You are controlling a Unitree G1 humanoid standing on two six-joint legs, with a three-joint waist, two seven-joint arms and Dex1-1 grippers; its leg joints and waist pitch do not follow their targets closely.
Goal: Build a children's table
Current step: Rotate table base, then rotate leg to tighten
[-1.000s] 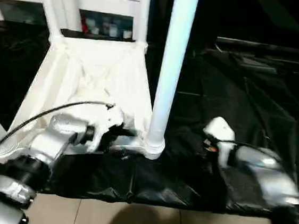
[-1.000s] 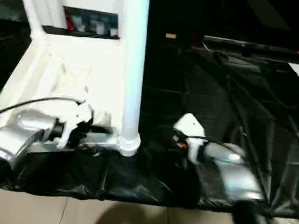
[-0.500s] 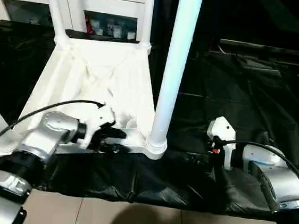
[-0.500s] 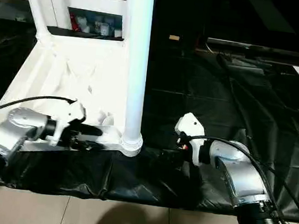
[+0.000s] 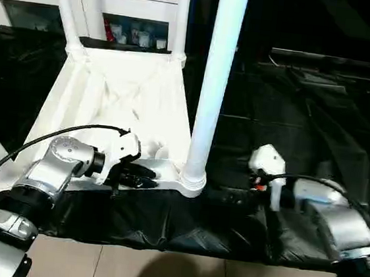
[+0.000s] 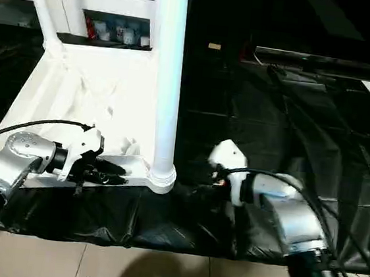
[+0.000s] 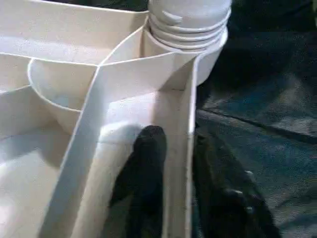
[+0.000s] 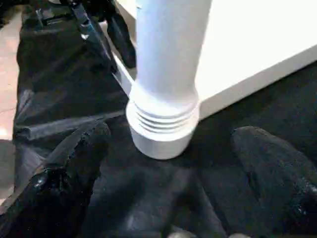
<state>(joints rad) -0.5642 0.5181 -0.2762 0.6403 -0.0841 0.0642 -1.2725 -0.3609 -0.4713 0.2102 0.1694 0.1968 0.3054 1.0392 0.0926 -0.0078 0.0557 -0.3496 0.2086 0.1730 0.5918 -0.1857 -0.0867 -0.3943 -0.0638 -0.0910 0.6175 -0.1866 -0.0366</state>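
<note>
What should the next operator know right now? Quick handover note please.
Left gripper: clamped on the near rim of the tabletop, one finger inside, one outside.
Right gripper: open, empty, facing the near-right leg at its socket.
Tabletop lies underside up on the black sheet.
Done: the three legs fully in view stand in their corners.
Left: check seating, then flip upright.

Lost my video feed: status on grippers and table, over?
Left gripper jaws pinching the tabletop near rim. Right gripper jaws wide open, short of the near-corner leg, not touching. Four legs up. Nothing in the way.
</note>
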